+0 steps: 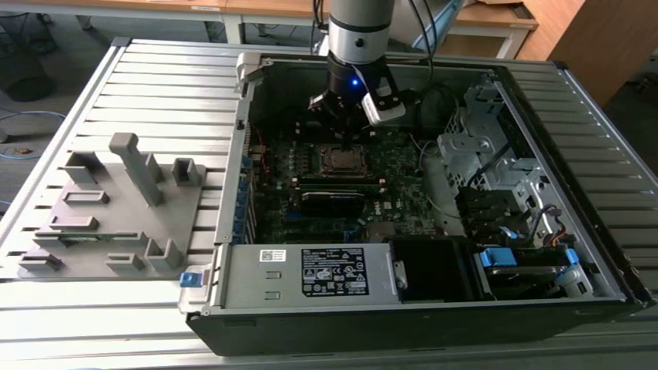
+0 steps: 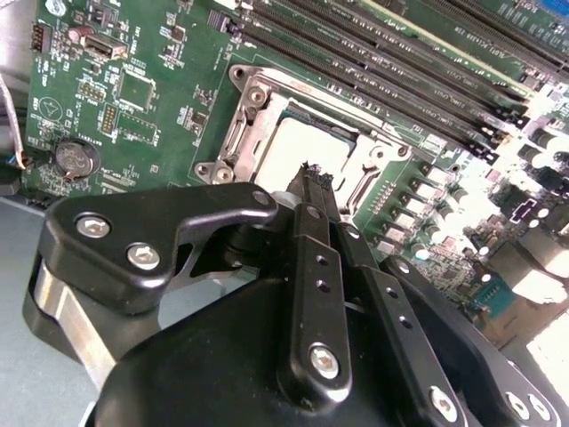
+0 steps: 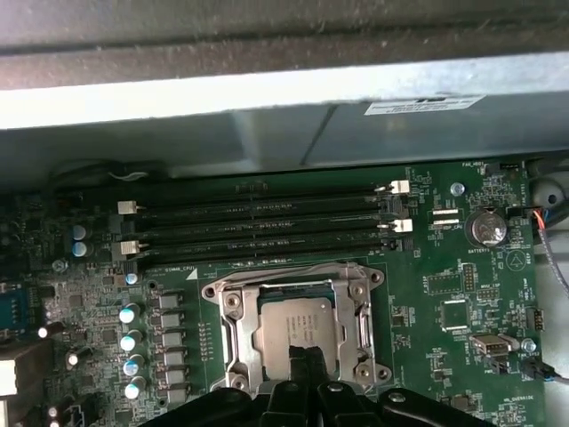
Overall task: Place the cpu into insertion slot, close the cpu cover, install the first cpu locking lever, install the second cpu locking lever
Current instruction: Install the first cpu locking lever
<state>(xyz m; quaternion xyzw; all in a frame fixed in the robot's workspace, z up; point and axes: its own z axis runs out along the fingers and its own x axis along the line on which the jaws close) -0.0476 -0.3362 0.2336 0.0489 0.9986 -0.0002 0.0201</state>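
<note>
The cpu is a small square chip with a dull metal top, lying flat in the socket on the green motherboard. It also appears as cpu and cpu. The cpu cover, a silvery frame with a window, lies flat around it, seen too as cpu cover. My gripper hangs just above the chip's near edge, its two black fingers pressed together with nothing between them. In the exterior view the gripper is inside the open computer case, over the socket. How the locking levers stand I cannot tell.
Black memory slots run along one side of the socket, with the grey case wall beyond. A coin battery sits near there. A drive cage and power supply crowd the case. A grey fixture plate lies on the exterior view's left.
</note>
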